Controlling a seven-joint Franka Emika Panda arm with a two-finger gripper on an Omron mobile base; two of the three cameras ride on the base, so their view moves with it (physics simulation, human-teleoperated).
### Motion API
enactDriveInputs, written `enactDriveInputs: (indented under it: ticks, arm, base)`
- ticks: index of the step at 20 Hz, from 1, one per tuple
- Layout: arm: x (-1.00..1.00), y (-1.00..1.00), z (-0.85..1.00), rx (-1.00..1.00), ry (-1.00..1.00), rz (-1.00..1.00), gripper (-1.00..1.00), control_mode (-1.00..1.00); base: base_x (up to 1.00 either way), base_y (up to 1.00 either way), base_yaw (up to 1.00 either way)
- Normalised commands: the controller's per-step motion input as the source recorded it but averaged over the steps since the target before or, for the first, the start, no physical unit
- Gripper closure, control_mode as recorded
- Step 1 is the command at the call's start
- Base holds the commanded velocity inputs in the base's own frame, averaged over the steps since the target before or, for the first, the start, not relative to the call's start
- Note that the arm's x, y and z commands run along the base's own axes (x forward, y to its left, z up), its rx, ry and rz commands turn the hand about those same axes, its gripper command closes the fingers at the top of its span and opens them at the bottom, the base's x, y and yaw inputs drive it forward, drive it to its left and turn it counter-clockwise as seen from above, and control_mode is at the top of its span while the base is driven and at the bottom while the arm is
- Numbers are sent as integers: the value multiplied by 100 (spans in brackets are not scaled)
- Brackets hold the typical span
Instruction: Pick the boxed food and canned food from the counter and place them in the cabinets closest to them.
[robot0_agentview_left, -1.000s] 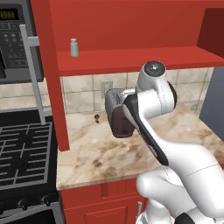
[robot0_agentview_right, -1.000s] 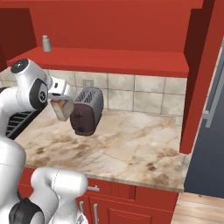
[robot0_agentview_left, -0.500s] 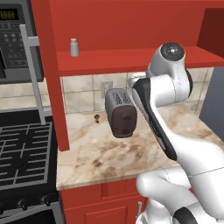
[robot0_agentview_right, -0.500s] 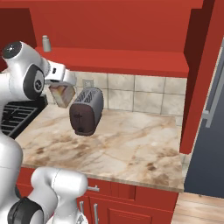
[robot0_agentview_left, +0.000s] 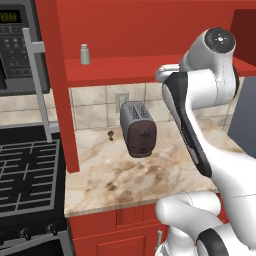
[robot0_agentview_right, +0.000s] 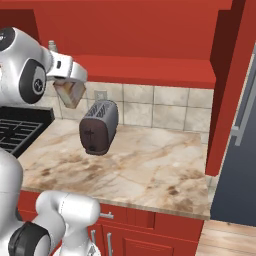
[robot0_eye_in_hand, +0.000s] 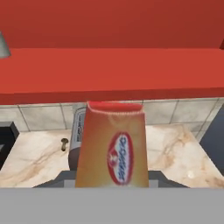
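Note:
The boxed food (robot0_eye_in_hand: 111, 144), a tan box with a red top and an oval label, is held in my gripper (robot0_eye_in_hand: 111, 179), which is shut on it. In the right base view the boxed food (robot0_agentview_right: 70, 94) hangs tilted under the gripper (robot0_agentview_right: 67, 84), just below the front edge of the open red shelf (robot0_agentview_right: 150, 70) of the cabinets, above the left part of the counter (robot0_agentview_right: 150, 165). The hand view looks straight at the shelf (robot0_eye_in_hand: 109, 70). The canned food is out of view.
A dark toaster (robot0_agentview_left: 138, 129) (robot0_agentview_right: 98, 127) stands on the counter (robot0_agentview_left: 150, 175) below the box. A grey shaker (robot0_agentview_left: 85, 54) (robot0_agentview_right: 51, 46) sits on the shelf's left end. Stove (robot0_agentview_left: 25, 170) and microwave (robot0_agentview_left: 15, 45) are at the left, a red side panel (robot0_agentview_right: 225, 100) at the right.
The arm has risen, carrying the boxed food from toaster height up to just under the shelf's edge. The grip has stayed shut.

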Motion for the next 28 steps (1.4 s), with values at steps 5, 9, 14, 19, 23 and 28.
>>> enactDriveInputs:
  ticks: [5,9,14,19,23,28]
  arm:
    - [-11,0,15,0,-17,1,100,-100]
    - [0,-1,22,0,-8,7,100,-100]
    - [0,-2,20,0,-1,11,100,-100]
    - [0,0,7,0,-1,6,100,-100]
    - [3,0,1,0,-4,0,100,-100]
    - [20,0,1,0,-2,0,100,-100]
  base:
    - [0,0,0]
    - [0,0,0]
    - [0,0,0]
    - [0,0,0]
    - [0,0,0]
    - [0,0,0]
